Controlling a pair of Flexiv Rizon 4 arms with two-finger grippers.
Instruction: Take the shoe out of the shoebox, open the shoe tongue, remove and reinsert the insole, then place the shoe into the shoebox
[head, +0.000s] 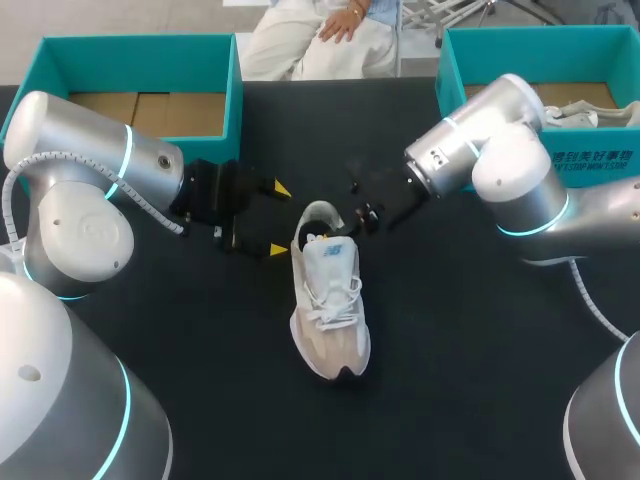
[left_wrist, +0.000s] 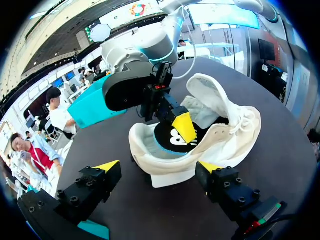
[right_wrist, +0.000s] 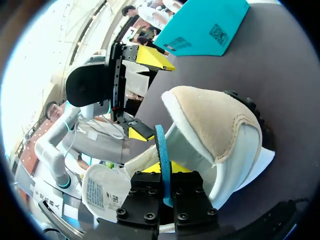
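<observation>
Insole step: the right gripper (right_wrist: 165, 170) pinches the insole (right_wrist: 160, 145). The shoe (left_wrist: 220, 135) sits just ahead of the left gripper (left_wrist: 159, 166) (fingers spread), which should brace it next.

The shoe (head: 328, 300) is lying mid-table (head: 480, 380), heel facing back. The left gripper (head: 280, 219) is sitting left of the heel. The right gripper (right_wrist: 163, 172), at its right, is pinching the insole (left_wrist: 172, 142) inside. Shoeboxes are standing back left (head: 140, 60) and back right (head: 540, 45).

right shoebox (head: 592, 172): a row of dark signs on its teal wall, too small to read | insole (left_wrist: 176, 141): big white letters on black, partly hidden | shoe tongue (right_wrist: 101, 192): label with tiny print and a square code, not readable | left shoebox (right_wrist: 207, 22): two square code marks
</observation>
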